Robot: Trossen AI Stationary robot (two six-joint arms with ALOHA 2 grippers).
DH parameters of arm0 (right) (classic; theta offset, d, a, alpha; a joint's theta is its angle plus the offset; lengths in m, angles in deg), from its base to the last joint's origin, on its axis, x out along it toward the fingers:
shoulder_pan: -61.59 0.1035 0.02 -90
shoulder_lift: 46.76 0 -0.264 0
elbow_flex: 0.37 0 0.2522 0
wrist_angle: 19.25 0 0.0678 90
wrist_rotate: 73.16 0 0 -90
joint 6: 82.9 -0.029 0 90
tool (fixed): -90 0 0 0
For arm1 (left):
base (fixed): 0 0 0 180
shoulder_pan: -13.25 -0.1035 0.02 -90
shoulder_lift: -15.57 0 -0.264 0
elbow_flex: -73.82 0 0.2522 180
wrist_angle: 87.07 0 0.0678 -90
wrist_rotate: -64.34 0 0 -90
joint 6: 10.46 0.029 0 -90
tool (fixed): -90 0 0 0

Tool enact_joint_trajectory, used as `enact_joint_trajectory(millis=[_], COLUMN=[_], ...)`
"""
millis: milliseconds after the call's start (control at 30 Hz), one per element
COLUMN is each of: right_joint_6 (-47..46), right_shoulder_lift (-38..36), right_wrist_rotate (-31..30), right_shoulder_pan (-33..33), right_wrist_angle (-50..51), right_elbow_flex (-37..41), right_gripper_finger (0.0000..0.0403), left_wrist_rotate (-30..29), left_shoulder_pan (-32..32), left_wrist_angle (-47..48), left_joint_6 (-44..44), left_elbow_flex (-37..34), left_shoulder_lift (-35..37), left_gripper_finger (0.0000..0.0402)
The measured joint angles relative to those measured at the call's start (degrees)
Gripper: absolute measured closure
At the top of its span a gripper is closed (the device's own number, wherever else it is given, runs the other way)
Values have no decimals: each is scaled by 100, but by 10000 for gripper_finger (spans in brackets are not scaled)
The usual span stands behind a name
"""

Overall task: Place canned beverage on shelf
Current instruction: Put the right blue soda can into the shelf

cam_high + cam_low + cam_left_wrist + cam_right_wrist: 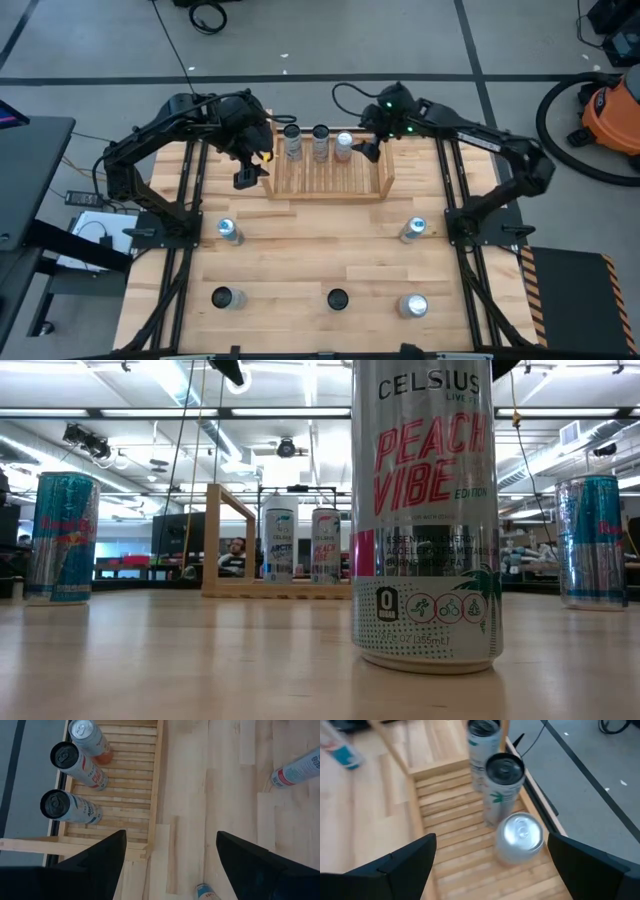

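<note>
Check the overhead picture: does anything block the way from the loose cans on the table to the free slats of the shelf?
Nothing visible does. The shelf holds three cans along its far edge; its near slats are bare, and the table between it and the nearest loose cans is unobstructed.

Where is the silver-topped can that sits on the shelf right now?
In the high view, the silver-topped can stands on the shelf, rightmost in the row of three along its back edge, next to a dark-topped can. The open right gripper is beside it.
</note>
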Motion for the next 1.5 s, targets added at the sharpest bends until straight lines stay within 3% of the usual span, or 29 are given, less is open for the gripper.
enact_joint_trajectory(millis=[467, 800, 1200, 1500], right_joint_6=[-830, -2454, -4581, -5962], right_shoulder_lift=[-918, -1057, -1056, -1055], right_wrist_rotate=[-824, -1356, -1550, -1848], right_shoulder_pan=[945, 1735, 2963, 4133], right_wrist_angle=[1707, 3223, 4620, 4897], right_elbow_flex=[-2, -2, -2, -2], right_gripper_finger=[11, 11, 11, 19], left_wrist_rotate=[0, 0, 0, 0], left_shoulder_pan=[-47, -47, -47, -47], left_wrist_angle=[63, 160, 164, 166], left_joint_6=[-160, -202, -250, -309], left_elbow_flex=[0, 0, 0, 0], left_shoulder_lift=[0, 0, 0, 0], left_gripper_finger=[90, 90, 90, 90])
